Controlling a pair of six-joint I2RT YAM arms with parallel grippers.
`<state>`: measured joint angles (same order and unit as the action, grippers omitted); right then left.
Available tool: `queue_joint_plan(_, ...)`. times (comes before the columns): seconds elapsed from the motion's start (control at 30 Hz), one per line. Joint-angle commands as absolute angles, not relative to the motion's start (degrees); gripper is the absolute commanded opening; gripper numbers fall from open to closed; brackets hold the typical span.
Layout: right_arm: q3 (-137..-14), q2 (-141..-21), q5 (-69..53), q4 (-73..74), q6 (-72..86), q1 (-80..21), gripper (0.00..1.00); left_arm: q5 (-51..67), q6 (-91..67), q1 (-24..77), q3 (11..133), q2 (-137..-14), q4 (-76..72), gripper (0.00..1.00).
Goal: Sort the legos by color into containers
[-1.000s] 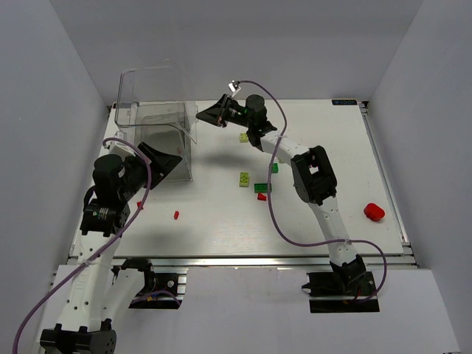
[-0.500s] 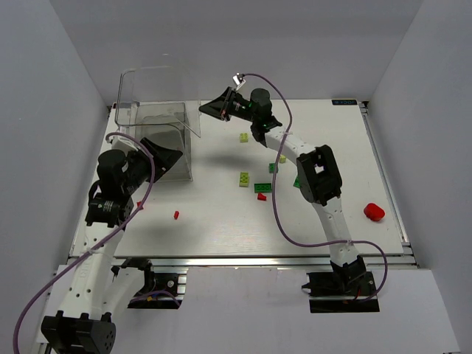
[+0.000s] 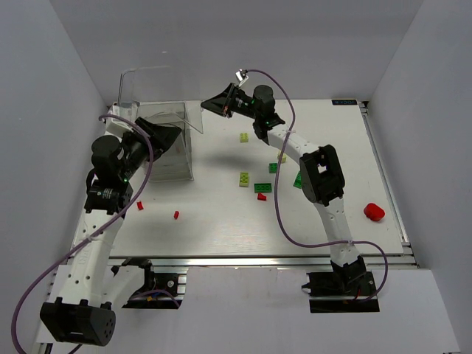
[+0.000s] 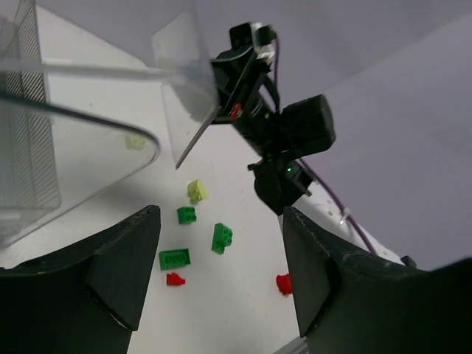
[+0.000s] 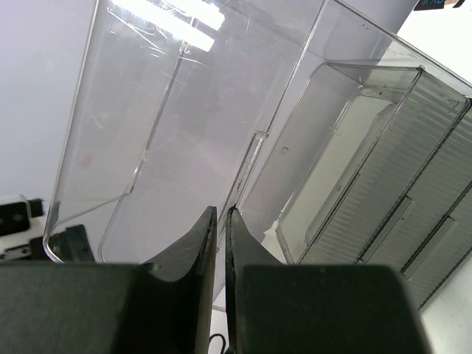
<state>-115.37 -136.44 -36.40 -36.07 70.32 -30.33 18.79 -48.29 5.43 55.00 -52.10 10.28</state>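
Right tool [image 5: 220,212] closed near bin [image 5: 369,140]; label [image 3: 344,102] illegible

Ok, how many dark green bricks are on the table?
3 dark green bricks: a small one mid-table, a wider one just nearer, a third beside the right arm; it may hide more.

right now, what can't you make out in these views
- Right wrist view: whether the right gripper pinches a brick; its near-touching jaws hide the gap.
- Top view: the clear bin's contents; the left gripper and glare cover them.
- Left wrist view: the pale brick seen through the bin wall is blurred; inside or outside, unclear.
- Top view: the dark green brick is partly hidden by the right arm.
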Motion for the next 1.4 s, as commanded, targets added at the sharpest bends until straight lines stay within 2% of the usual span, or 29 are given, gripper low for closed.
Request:
queue_joint_plan(0.0, -117.4, -131.0, -35.3, -39.6, 68.8, -28.7, 0.04, 19.4, -48.7, 5.7, 58.4, -52.8, 5.1, 0.77)
queue_joint_plan(0.63, -118.1, -128.9, -35.4, -38.8, 69.5, -28.7, 0.04, 16.9, -50.2, 5.7, 60.4, -58.0, -4.4, 0.81)
queue_joint_plan(1.37, -118.4, -127.3, -35.2, -38.4, 70.6, -29.0, 0.04, 20.1, -53.2, 6.2, 63.6, -65.2, -10.4, 0.81)
